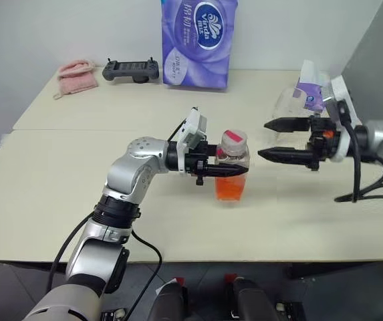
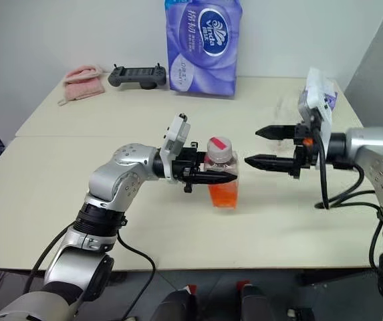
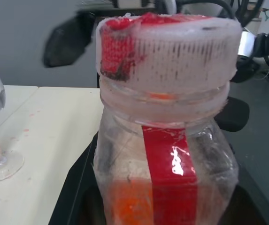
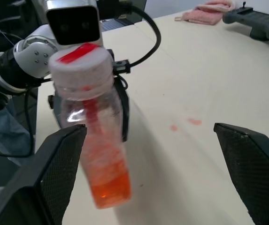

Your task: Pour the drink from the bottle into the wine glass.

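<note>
**One bottle held, cap on**

The bottle [image 1: 232, 167] is held upright above the table's [image 1: 77, 194] middle, orange drink [image 1: 230, 188] filling its lower half. The left gripper [image 1: 223, 170] is clamped around its body. The right gripper [image 1: 275, 140], just beside it, has its fingers spread apart. The wine glass [image 1: 291, 102] stands behind.
</note>
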Robot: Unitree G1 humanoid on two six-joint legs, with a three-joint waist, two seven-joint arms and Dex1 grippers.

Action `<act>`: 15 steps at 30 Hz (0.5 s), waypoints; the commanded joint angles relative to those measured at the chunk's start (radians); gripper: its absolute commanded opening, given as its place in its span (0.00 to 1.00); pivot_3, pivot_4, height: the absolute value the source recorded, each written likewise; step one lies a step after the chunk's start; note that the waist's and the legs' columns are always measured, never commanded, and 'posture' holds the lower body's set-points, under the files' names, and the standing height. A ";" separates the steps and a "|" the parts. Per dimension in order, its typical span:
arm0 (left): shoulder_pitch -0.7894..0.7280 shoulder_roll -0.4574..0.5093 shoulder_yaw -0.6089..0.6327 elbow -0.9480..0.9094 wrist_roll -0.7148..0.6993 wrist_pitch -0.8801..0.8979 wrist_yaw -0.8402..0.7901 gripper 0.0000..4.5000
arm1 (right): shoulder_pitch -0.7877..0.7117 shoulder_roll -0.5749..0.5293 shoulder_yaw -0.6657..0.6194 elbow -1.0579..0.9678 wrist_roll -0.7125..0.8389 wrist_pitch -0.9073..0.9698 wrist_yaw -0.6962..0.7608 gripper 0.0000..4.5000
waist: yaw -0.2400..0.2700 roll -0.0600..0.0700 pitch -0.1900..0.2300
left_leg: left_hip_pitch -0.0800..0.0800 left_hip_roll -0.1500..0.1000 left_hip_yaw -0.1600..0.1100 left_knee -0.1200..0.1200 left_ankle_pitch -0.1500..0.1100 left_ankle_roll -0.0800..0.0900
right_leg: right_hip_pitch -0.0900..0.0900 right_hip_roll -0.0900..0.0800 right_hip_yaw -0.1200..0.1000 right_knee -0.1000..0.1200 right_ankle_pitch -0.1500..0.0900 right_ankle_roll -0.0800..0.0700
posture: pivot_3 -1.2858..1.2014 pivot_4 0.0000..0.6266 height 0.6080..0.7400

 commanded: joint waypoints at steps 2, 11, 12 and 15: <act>-0.013 0.006 0.027 -0.021 -0.005 -0.029 0.011 0.39 | 0.055 0.062 -0.134 -0.211 0.134 0.086 -0.207 0.99 | -0.001 0.000 0.000 | 0.000 0.000 0.000 0.000 0.000 0.000 | 0.000 0.000 0.001 0.000 0.000 0.000 | 0.52 0.24 1.00; -0.026 -0.004 0.019 0.003 0.003 -0.050 0.018 0.39 | 0.068 0.324 -0.075 -0.400 0.195 0.088 -0.608 0.99 | -0.004 0.000 0.000 | 0.000 0.000 0.000 -0.001 0.000 0.000 | 0.000 0.002 0.000 0.000 0.000 0.000 | 0.52 0.24 1.00; -0.028 -0.006 0.019 0.003 0.003 -0.050 0.018 0.39 | 0.062 0.337 -0.065 -0.401 0.192 0.084 -0.628 0.99 | -0.004 0.000 0.000 | 0.000 0.000 0.000 -0.001 0.000 0.000 | 0.000 0.002 0.000 0.000 0.000 0.000 | 0.52 0.24 1.00; -0.032 -0.010 0.019 0.007 0.006 -0.053 0.016 0.39 | 0.056 0.352 -0.039 -0.405 0.185 0.073 -0.655 0.99 | -0.003 0.000 0.000 | 0.000 -0.001 0.000 0.000 0.000 0.000 | 0.000 0.002 0.000 0.000 0.000 0.000 | 0.52 0.24 1.00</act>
